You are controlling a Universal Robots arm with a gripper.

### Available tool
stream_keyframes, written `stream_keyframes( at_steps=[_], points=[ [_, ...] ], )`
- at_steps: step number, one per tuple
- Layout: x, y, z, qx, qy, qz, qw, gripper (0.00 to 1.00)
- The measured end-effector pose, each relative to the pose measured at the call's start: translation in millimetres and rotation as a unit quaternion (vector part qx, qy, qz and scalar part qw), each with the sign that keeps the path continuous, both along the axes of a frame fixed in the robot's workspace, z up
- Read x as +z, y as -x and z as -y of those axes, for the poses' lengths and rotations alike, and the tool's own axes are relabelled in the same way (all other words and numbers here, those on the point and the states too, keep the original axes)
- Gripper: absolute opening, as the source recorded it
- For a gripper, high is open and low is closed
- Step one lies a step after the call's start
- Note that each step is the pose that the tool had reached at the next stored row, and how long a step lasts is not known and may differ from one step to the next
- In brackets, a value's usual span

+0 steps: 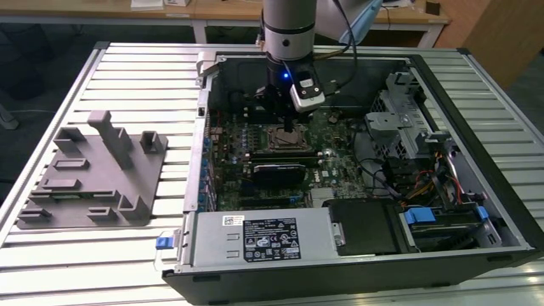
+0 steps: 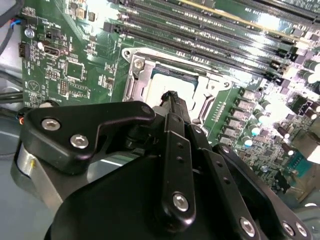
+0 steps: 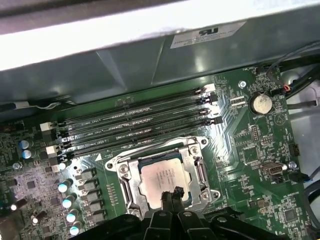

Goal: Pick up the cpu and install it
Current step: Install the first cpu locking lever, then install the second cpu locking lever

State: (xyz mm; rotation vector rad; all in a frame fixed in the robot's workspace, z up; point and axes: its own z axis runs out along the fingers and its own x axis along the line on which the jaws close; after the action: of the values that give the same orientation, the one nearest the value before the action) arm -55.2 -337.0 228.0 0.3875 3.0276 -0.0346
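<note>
Gripper (image 3: 170,196) poised directly over the cpu (image 3: 161,178) seated in its socket (image 3: 200,172), jaws closed together, holding nothing.

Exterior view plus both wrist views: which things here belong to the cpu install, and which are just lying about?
In the job:
cpu, lying in the socket
gripper, fingertips at the cpu's edge
motherboard

Lying about:
grey tray on the table outside the case
power supply
drive bays
memory slots
</note>
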Motion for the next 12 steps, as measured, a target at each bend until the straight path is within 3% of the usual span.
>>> stream_keyframes(
  at_steps=[12],
  points=[
    [3.2, 0.0, 0.0, 0.0, 0.0002, -0.0001, 1.0, 0.11]
  ],
)
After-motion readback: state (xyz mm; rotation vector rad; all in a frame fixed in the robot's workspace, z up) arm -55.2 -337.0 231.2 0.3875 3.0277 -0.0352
